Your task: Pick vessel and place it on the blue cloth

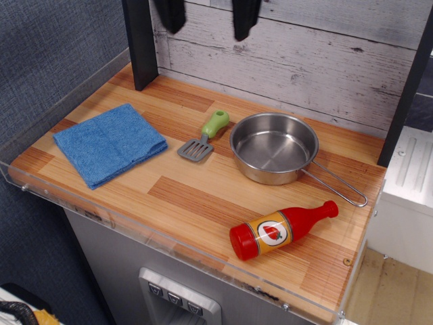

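Gripper (208, 15) of mine hangs at the top edge of the view, at about twelve o'clock from the counter's middle, with only the two dark fingers (244, 17) showing. They stand spread wide apart, with bare grey plank wall (304, 61) visible between them, and I have hold of nothing. My fingertips are well above the wooden counter (196, 196) and touch no object.

At about two o'clock from the counter's middle sits the vessel (274, 147), upright and empty, its shiny bowl flat on the wood. Its thin wire loop handle (336, 184) runs off toward four o'clock and lies on the counter.

Over at nine o'clock lies the blue cloth (108, 143), folded flat near the left edge, well apart from the vessel. Nothing rests on it.

Between the two, just beside the vessel's rim at its nine o'clock side, lies a small spatula (205, 135) with a green handle and a grey slotted blade, the blade end pointing toward seven o'clock.

A red sauce bottle (281, 229) lies on its side at about five o'clock, near the front edge, its narrow cap end pointing toward two o'clock, close to the handle's loop but not touching it.
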Available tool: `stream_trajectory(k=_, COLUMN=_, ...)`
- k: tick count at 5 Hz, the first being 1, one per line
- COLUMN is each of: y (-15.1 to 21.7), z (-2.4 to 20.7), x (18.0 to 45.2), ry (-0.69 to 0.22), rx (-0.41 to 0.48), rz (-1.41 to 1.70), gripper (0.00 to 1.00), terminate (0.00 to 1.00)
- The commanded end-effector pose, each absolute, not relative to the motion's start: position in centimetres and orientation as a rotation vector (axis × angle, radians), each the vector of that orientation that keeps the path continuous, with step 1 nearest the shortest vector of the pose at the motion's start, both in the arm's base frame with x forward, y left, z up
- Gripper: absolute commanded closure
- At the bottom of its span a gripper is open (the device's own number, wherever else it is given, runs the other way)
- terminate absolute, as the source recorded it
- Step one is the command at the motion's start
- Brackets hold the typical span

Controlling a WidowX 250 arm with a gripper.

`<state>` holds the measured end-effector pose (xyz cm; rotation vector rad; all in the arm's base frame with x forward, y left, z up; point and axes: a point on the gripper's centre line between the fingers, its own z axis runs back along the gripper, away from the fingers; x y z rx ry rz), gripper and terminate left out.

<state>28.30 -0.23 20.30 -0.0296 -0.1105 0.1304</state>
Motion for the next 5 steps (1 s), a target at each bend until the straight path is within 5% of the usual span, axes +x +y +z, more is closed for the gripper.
stream_trajectory(k=1, y=-0.1, z=21.6, x=32.1, ry=-0.240, rx=-0.026, rz=0.110, gripper=0.00, terminate=0.00)
stream_trajectory(k=5, y=0.1, z=12.4, x=32.5, ry=-0.169, rx=-0.056, rz=0.021, gripper=0.00, terminate=0.00)
